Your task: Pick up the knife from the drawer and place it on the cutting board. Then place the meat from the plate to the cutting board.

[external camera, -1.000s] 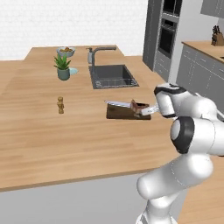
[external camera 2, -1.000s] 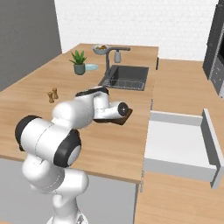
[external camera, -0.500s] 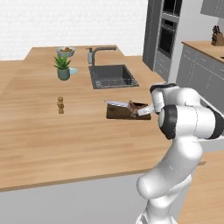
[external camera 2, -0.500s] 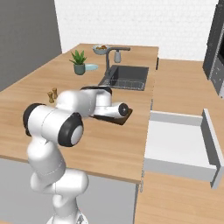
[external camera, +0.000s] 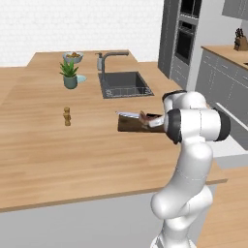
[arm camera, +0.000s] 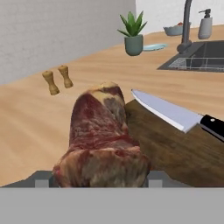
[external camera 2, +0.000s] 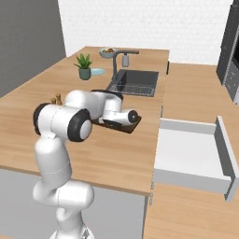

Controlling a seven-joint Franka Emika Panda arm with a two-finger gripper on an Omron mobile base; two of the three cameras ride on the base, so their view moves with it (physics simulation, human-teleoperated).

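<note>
My gripper (arm camera: pixel 99 178) is shut on the meat (arm camera: pixel 103 140), a reddish-brown marbled chunk held between the fingertips (arm camera: pixel 42 179). It hangs low over the near end of the dark brown cutting board (arm camera: pixel 175 148). The knife (arm camera: pixel 170 111), silver blade and black handle, lies on the board just beyond the meat. From the left base, the meat (external camera: pixel 144 117) and gripper (external camera: pixel 148 121) sit over the board (external camera: pixel 129 126) beside the knife (external camera: pixel 127 115). The pale blue plate (external camera: pixel 81 78) lies bare by the plant. The white drawer (external camera 2: pixel 186 154) stands pulled out.
A sink (external camera: pixel 125 85) with a faucet (external camera: pixel 109 57) lies behind the board. A potted plant (external camera: pixel 69 75) and a fruit bowl (external camera: pixel 72 56) stand at the back left. Small wooden shakers (external camera: pixel 67 116) stand left of the board. The open drawer juts out past the counter edge.
The arm's elbow has swung in toward the base. The hand with the meat has edged slightly left over the board. The jaws hold the same width.
</note>
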